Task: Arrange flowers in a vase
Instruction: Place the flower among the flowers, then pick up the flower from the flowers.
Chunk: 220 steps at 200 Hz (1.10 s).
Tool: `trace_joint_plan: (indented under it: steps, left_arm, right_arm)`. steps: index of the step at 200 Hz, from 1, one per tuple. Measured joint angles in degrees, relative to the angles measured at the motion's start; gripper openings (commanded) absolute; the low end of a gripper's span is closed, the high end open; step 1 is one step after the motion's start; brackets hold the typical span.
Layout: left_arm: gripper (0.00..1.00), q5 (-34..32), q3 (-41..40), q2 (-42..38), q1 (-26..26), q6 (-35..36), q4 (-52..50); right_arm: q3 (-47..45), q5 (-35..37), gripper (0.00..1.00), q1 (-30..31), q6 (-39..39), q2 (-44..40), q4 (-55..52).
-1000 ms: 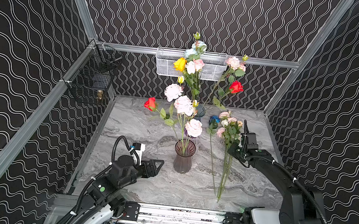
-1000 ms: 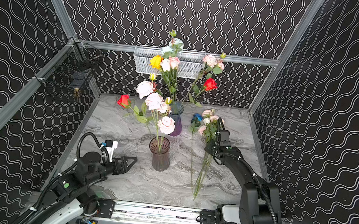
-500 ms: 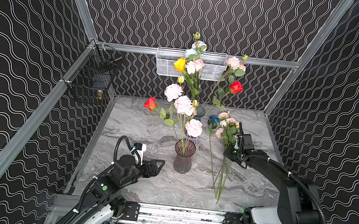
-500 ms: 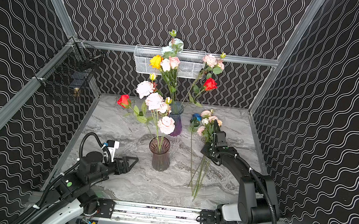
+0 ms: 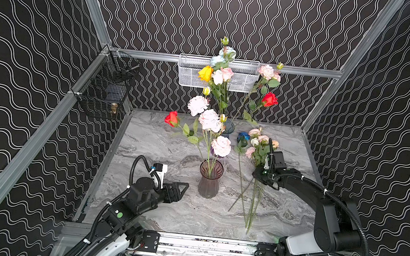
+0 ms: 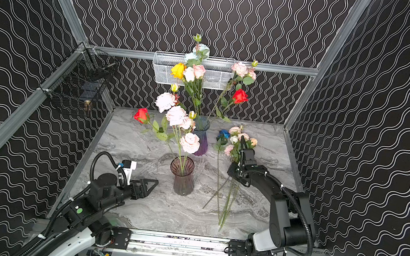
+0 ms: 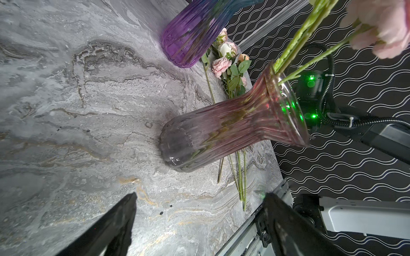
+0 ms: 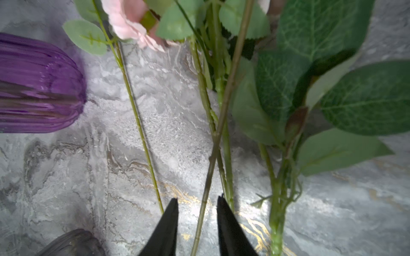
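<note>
Loose flowers (image 5: 253, 149): a bunch lying flat on the counter (image 5: 155, 149) on my right side. The pale pink, white and peach blooms point toward the back wall and the bare stem ends toward the front rail. A blue bloom (image 5: 243, 137) lies just beside them.
Stems in my right wrist view: several cross one another on the marble, and one thin stem (image 8: 208, 168) runs straight through the gap of the right jaws.
Right jaws: partly open and low over the bunch, one on either side of that stem, with bare counter showing on both sides of it. I see nothing clamped.
Near vase (image 5: 209, 179): smoky pink ribbed glass, upright at mid-counter. It holds pale pink peonies (image 5: 210, 120) and a red rose (image 5: 172, 118) that leans out to the left.
Far vase (image 6: 201, 138): purple-to-blue glass, upright behind the near one. It holds a yellow rose (image 6: 178, 70), white and pink blooms, a second red rose (image 6: 240, 96) and a pale blue bloom at the top.
Left jaws: spread wide and empty, pointing at the near vase from its left without touching it.
Left arm (image 5: 139, 194): low over the front left of the counter.
Right arm (image 5: 304, 188): reaching in from the front right.
Back wall: a white mesh basket (image 5: 191, 76) hangs on the rail.
Left wall: a black wire basket (image 5: 104, 92) hangs there.
</note>
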Motion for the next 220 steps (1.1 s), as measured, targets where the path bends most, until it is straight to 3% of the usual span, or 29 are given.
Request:
trace_joint_plan:
  steps: [150,178,220]
  left_arm:
    - [0.93,-1.29,1.57,-2.54,0.0,0.02,-3.69]
    - [0.94,-1.75,1.79,-2.84,0.0,0.04,-4.48]
    - [0.93,-2.36,2.73,-2.25,0.0,0.07,-4.52]
  right_arm:
    - [4.09,1.4,0.1,-2.58,1.31,7.8,0.63]
    - [3.98,0.87,0.02,-2.97,1.31,6.69,0.68]
    - [3.17,0.74,0.0,-2.97,1.66,-0.5,0.35]
